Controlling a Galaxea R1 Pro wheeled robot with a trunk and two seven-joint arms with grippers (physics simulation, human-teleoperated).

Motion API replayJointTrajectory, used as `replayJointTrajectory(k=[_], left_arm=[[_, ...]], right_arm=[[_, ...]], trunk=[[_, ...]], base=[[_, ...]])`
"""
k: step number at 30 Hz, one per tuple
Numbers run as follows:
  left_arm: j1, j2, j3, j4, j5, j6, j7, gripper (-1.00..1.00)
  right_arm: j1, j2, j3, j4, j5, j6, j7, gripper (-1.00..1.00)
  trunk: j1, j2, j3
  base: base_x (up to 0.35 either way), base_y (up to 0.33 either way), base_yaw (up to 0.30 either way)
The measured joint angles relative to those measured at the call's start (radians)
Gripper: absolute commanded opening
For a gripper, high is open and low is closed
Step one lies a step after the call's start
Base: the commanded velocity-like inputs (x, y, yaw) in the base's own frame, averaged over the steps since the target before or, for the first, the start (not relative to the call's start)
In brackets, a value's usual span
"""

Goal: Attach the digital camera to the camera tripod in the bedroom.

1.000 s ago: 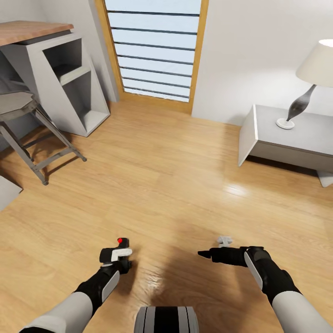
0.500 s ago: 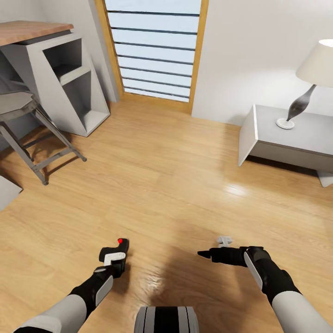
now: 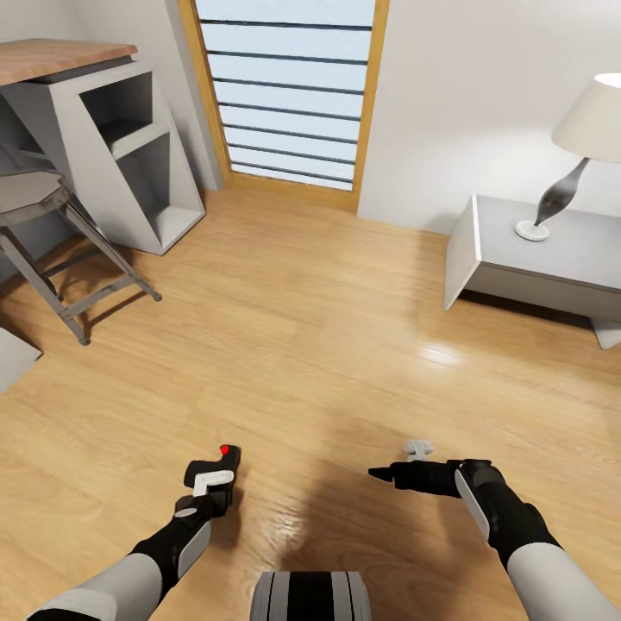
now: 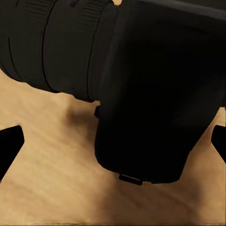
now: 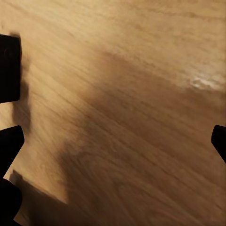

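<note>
The camera (image 3: 226, 457) sits by the left gripper (image 3: 216, 474), on the wood floor (image 3: 328, 345) low in the head view, red button up; in the left wrist view its black body and lens barrel (image 4: 52, 47) sit between the fingertips, but the jaws are wide open, not closed on it. Prob. light, rigid, smooth-shelled w/ a fragile lens — best held by the body sides, base left free for mounting. Right gripper (image 3: 384, 473) carries nothing — jaws apart, fingertips at opposite edges of its wrist view.
</note>
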Motion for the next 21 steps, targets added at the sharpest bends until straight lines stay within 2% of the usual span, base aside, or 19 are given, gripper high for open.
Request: replayJointTrajectory(k=[4, 16, 21], left_arm=[[0.0, -0.002, -0.003, 0.027, -0.009, -0.008, -0.001, 1.0], [0.0, -0.012, -0.006, 0.056, -0.077, -0.018, -0.002, 1.0], [0.0, -0.012, -0.006, 0.06, -0.085, -0.018, -0.002, 1.0]], right_arm=[[0.0, 0.001, 0.0, 0.001, -0.001, 0.0, -0.002, 1.0], [0.0, 0.001, 0.0, 0.001, -0.001, 0.0, -0.009, 1.0], [0.0, 0.002, 0.0, 0.001, -0.001, 0.001, -0.009, 1.0]], trunk=[[0.0, 0.0, 0.0], [0.0, 0.0, 0.0], [0.0, 0.0, 0.0]], base=[[0.0, 0.0, 0.0], [0.0, 0.0, 0.0], [0.0, 0.0, 0.0]])
